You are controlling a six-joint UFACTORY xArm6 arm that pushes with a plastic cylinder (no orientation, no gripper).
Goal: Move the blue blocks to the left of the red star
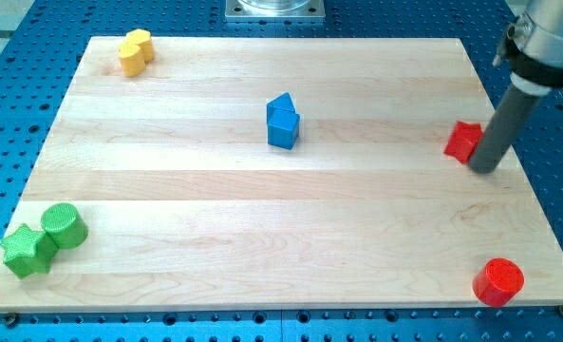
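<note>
Where the worktop (262, 275) nears the view's bottom sit a red cylinder (498, 282), green cylinder (65, 225) and green star (27, 251). Farther, my tip (484, 168) touches and partly hides the red block (464, 141), its shape unclear; the blue blocks (282, 122) lie well apart leftward. Farthest, two yellow blocks (136, 51).

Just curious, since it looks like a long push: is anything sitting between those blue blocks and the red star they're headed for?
No. Only bare board lies between the blue blocks and the red star. My tip rests just right of the star.

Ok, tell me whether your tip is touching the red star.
Cannot tell. In the camera view my tip sits right against the red star on its right side, the rod overlapping its edge; no gap shows.
</note>
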